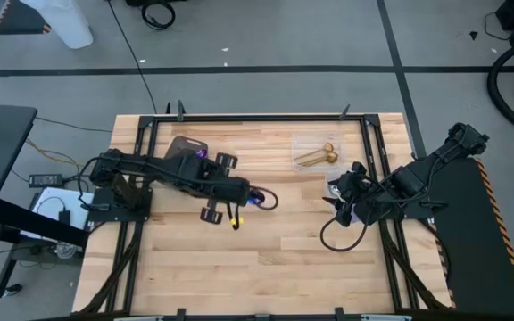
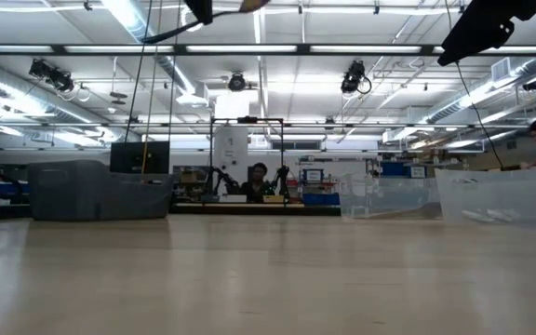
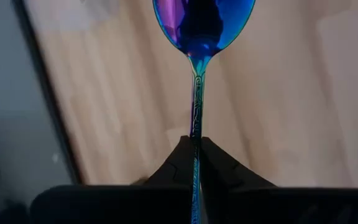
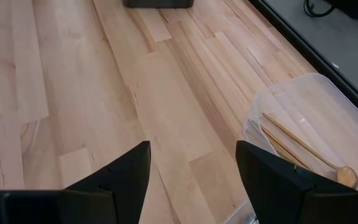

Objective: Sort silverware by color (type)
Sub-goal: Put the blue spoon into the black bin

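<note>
My left gripper (image 1: 246, 194) is over the middle of the table, shut on an iridescent purple-blue spoon (image 3: 197, 74) whose bowl (image 3: 202, 25) stands out past the fingertips. In the high view the spoon (image 1: 259, 198) shows as a purple glint at the gripper's tip. Two gold spoons (image 1: 316, 157) lie in a clear container (image 1: 303, 143) at the far right. My right gripper (image 4: 191, 171) waits open above the table's right side, near that container (image 4: 316, 112), with nothing between its fingers. My left gripper pinches the spoon's thin handle (image 3: 196, 140) between its two fingertips (image 3: 178, 158). The handle runs along the fingers, with the bowl pointing away from the gripper. The fingers slant steeply down from above, and the spoon is lifted clear of the wooden table.
A dark grey container (image 1: 187, 145) stands at the far left of the table, close to the left arm. Black frame rails (image 1: 373, 152) run along the table's sides. Bare wood (image 1: 257, 267) lies toward the near edge.
</note>
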